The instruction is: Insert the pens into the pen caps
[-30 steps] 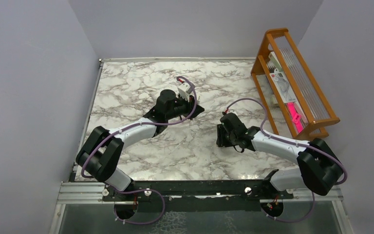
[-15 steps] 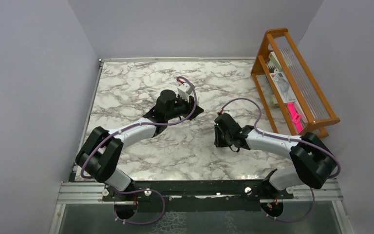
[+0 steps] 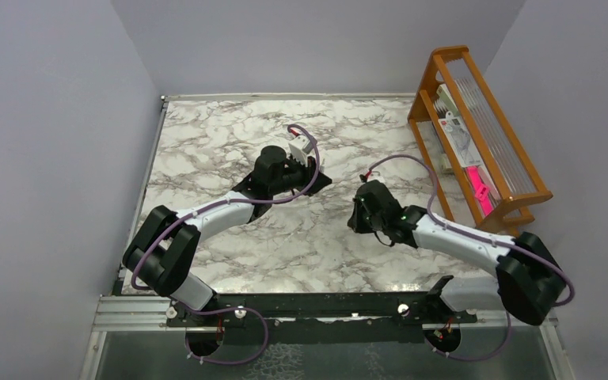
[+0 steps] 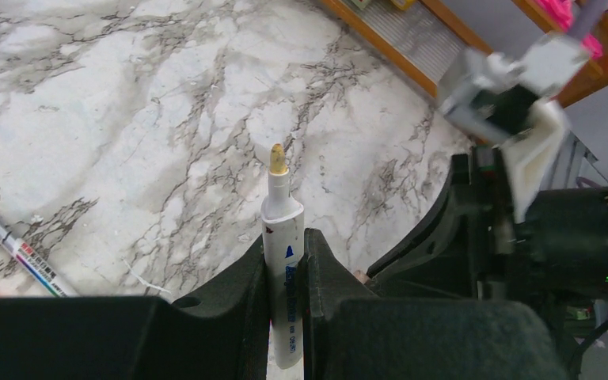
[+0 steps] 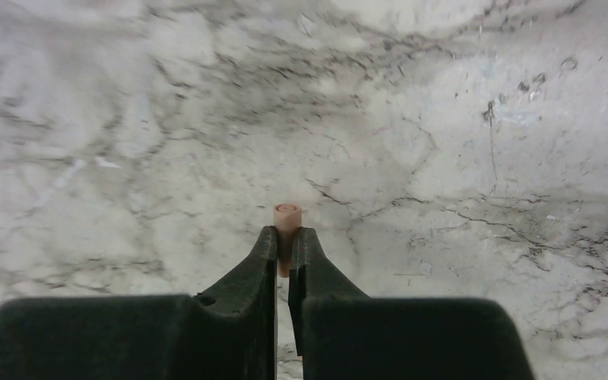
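Left wrist view: left claw (image 4: 285, 241) grips a whitish pen (image 4: 282, 214) at lower centre, nib outward for capping (another pen (image 4: 4, 236) lies lower left), while in the right wrist view right claw (image 5: 285, 237) pinches a tan cap (image 5: 286, 215) mid-frame, presumably to meet it.

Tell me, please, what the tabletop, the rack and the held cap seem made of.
Tabletop: marble or marble-look laminate, grey veins on white, smooth. Rack: varnished wood, glossy orange-brown frame. Cap: probably matte plastic, tan, with a smooth moulded rim.

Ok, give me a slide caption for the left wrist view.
Left claw shut on an uncapped whitish-grey marker pen, yellowish tip exposed, over white marble tabletop.
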Robot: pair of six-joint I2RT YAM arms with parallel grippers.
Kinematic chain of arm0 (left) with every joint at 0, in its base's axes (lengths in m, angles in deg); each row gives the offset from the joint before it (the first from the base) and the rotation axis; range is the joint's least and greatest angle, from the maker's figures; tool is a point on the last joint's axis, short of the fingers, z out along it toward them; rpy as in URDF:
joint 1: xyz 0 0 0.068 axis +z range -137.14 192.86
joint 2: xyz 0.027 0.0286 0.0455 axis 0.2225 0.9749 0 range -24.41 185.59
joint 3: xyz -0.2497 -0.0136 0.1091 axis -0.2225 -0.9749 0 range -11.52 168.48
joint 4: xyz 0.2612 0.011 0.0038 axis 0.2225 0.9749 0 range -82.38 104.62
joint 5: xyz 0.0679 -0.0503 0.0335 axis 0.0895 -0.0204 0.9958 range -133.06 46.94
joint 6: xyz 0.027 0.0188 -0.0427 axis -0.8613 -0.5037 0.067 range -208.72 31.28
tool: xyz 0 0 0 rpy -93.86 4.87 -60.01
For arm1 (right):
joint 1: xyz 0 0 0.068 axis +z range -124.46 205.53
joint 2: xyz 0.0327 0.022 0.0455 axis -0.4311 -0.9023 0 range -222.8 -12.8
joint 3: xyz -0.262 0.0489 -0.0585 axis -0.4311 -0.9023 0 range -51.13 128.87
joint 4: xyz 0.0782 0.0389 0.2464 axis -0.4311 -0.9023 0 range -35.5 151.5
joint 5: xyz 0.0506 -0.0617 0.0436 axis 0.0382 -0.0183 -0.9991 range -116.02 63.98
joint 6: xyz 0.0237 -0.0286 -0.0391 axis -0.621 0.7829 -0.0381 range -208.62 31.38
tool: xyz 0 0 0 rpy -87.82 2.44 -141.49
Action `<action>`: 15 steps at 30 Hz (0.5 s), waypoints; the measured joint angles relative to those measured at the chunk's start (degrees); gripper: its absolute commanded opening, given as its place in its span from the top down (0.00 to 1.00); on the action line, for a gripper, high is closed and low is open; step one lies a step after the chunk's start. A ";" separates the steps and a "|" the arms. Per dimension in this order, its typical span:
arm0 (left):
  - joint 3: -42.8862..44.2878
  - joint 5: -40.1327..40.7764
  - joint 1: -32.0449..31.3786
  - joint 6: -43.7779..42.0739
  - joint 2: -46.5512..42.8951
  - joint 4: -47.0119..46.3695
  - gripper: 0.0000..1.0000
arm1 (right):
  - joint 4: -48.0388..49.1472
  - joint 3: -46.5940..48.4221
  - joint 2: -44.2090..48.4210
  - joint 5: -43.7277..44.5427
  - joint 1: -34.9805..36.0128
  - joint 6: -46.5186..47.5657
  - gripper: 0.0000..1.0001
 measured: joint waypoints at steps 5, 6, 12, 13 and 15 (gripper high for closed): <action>-0.07 -5.20 0.00 1.99 0.28 -1.77 1.00 | 3.02 -0.22 12.24 0.42 -0.04 0.37 0.99; -0.26 -7.45 -0.02 2.84 0.63 -3.63 1.00 | 3.80 -0.22 14.34 0.55 -0.07 0.44 0.99; -3.72 -17.57 -1.20 9.18 2.16 -15.06 1.00 | 9.05 -0.90 25.90 1.84 -0.44 1.07 0.99; -4.00 -18.99 -1.64 9.92 2.19 -16.46 1.00 | 10.25 -1.20 27.63 2.05 -0.46 1.14 0.99; -4.20 -21.57 -2.49 11.15 2.19 -19.32 1.00 | 12.61 -1.75 30.71 2.56 -0.46 1.53 0.99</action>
